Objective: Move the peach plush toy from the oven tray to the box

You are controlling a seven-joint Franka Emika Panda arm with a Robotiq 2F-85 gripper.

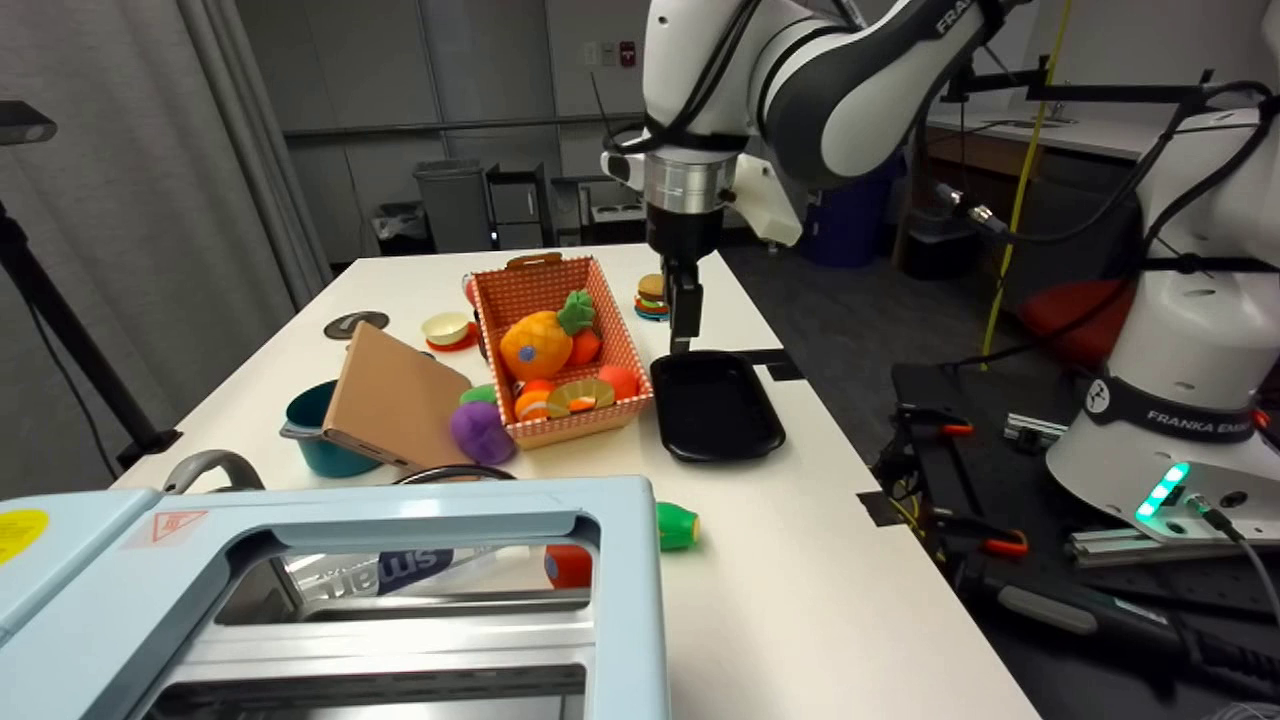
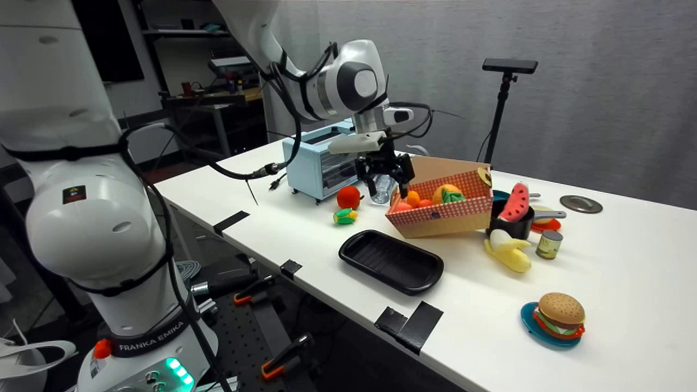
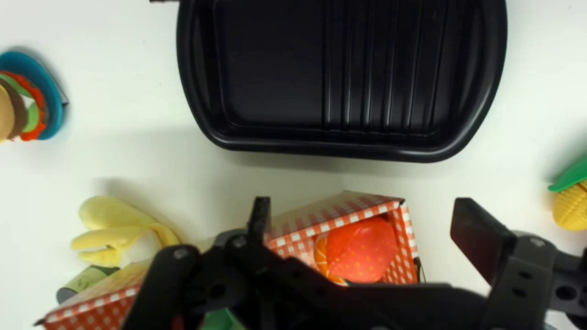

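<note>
The orange checked box (image 1: 572, 425) stands mid-table, also seen in an exterior view (image 2: 444, 220) and the wrist view (image 3: 316, 224). A round red-orange toy, seemingly the peach plush toy (image 1: 620, 381), lies in its corner; it shows in the wrist view (image 3: 362, 250) with small yellow dots. I cannot be sure of its identity among the box's similar toys. The black oven tray (image 2: 391, 262) lies beside the box, bare, as the wrist view shows too (image 3: 270, 68). My gripper (image 2: 388, 190) is open and empty above the table; in the wrist view its fingers (image 3: 367, 220) frame the box corner.
The box also holds a pineapple toy (image 1: 536, 345) and other orange toys. A light-blue oven (image 2: 313, 163), red tomato toy (image 2: 349, 197), corn toy (image 2: 345, 216), peeled banana (image 2: 509, 253), can (image 2: 549, 244), burger on a teal plate (image 2: 560, 316) and purple plush (image 1: 482, 433) stand around.
</note>
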